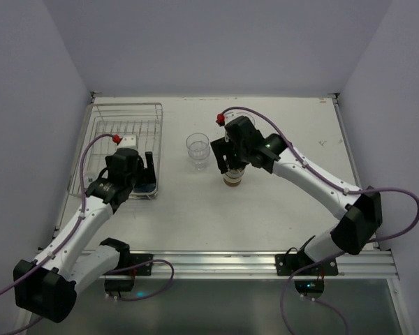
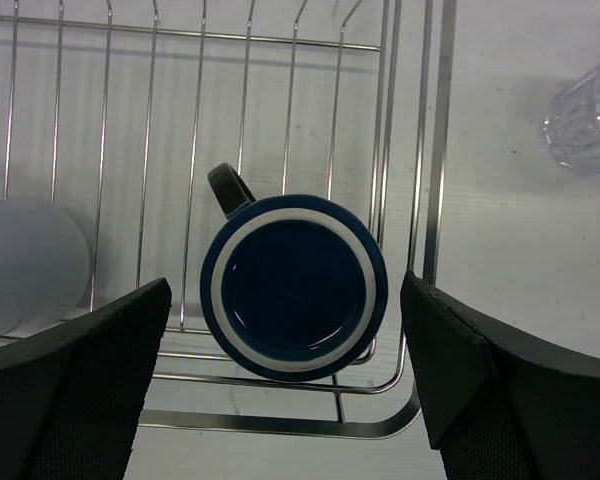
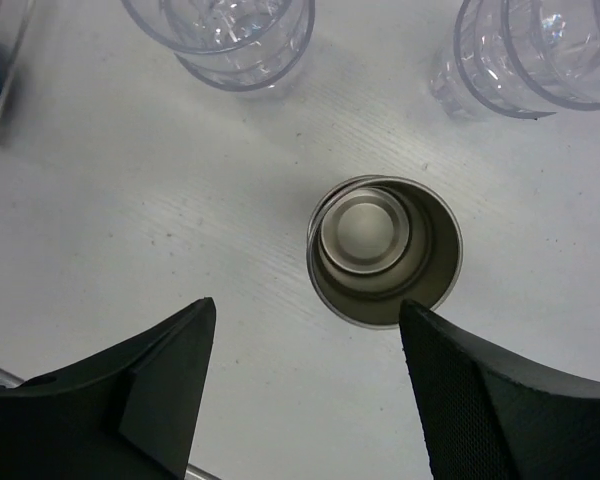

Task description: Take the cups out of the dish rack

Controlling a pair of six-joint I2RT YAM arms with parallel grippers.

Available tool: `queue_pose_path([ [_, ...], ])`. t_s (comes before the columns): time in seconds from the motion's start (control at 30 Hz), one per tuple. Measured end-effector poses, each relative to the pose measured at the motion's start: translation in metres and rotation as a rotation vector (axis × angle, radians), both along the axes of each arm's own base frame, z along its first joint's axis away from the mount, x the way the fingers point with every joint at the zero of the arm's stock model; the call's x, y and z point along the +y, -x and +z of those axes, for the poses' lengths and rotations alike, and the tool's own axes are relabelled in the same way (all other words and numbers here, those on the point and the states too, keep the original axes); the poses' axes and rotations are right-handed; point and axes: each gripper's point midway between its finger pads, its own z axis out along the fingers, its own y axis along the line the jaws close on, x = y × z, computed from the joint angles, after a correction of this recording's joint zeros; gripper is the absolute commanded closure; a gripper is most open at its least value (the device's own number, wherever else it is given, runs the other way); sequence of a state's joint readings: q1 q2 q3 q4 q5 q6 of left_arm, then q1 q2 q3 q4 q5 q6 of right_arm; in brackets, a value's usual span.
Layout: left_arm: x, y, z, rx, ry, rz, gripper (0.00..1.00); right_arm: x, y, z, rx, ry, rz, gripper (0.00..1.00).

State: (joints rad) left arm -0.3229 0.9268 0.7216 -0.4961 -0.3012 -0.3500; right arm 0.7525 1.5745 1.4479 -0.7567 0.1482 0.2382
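Observation:
The silver wire dish rack [image 1: 128, 107] stands at the table's left. In its near right corner a dark navy handled mug [image 2: 294, 287] stands upside down, and a pale blue cup [image 2: 25, 262] lies at the left. My left gripper [image 2: 285, 400] is open just above the mug, its fingers on either side and apart from it. A tan cup [image 3: 385, 250] stands upright on the table with another nested inside it. My right gripper [image 3: 305, 390] is open just above it, not touching. Clear ridged tumblers [image 3: 220, 35] [image 3: 540, 55] stand beyond it.
The rack's right wire side [image 2: 435, 150] runs close to the mug. A stack of clear tumblers [image 1: 197, 150] stands between the rack and the tan cup [image 1: 233, 179]. An aluminium rail [image 1: 265, 262] lines the near edge, and walls close in the sides and back.

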Motion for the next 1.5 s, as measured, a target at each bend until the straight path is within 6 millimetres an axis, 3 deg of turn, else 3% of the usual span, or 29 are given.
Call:
queue_pose_path([
  [0.2, 0.011, 0.000, -0.019, 0.068, -0.039, 0.080, 0.00, -0.003, 0.023, 0.024, -0.068, -0.159, 0.033, 0.19],
  [0.3, 0.010, -0.004, -0.023, 0.086, -0.037, 0.095, 0.00, 0.001, 0.035, 0.025, -0.073, -0.222, 0.066, 0.13],
  [0.47, 0.009, -0.004, -0.047, 0.176, -0.032, 0.105, 0.00, 0.009, 0.049, 0.027, -0.072, -0.288, 0.119, 0.10],
  [0.63, 0.012, -0.007, -0.059, 0.220, -0.001, 0.134, 0.00, 0.019, 0.058, 0.036, -0.087, -0.346, 0.167, 0.09],
  [0.97, 0.017, -0.009, -0.058, 0.219, 0.037, 0.151, 0.51, 0.030, 0.068, 0.050, -0.109, -0.414, 0.214, 0.09],
  [1.13, 0.021, -0.010, -0.024, 0.099, 0.070, 0.155, 0.59, 0.039, 0.073, 0.059, -0.111, -0.481, 0.236, 0.09],
  [1.33, 0.017, -0.017, 0.044, -0.104, 0.127, 0.126, 0.59, 0.057, 0.077, 0.083, -0.134, -0.653, 0.239, 0.09],
  [1.5, -0.011, -0.018, 0.100, -0.257, 0.272, -0.004, 0.60, 0.073, 0.088, 0.112, -0.146, -0.869, 0.279, 0.09],
])
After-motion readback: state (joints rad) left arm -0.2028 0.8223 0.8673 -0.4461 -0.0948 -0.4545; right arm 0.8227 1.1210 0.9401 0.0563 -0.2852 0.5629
